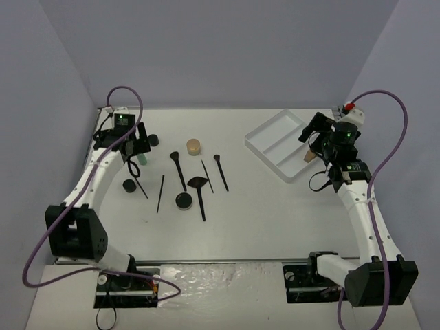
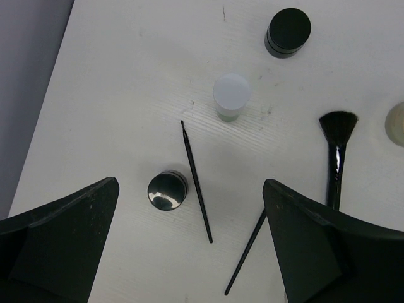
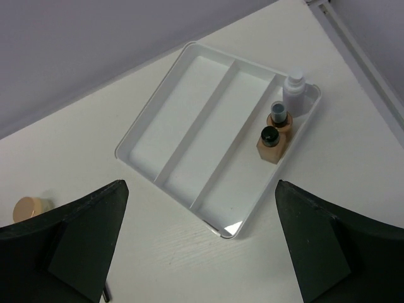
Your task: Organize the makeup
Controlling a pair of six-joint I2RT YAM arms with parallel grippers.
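Three bottles [image 3: 276,126] stand in the tray's [image 3: 189,120] outer compartment, below the right fingers [image 3: 63,246], apart and empty. The left fingers [image 2: 57,246], apart too, hover over a pot [image 2: 167,190] and thin brush [image 2: 196,183] on the worktop [image 2: 126,95]; the next move likely means reaching for the white-capped green bottle.

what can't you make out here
Top view: bottles in the white divided tray, behind the right gripper; only a tan sliver shows.
Left wrist view: tan round jar, cut by the right edge.
Same view: handle of the black fan brush, under a finger of the left gripper.
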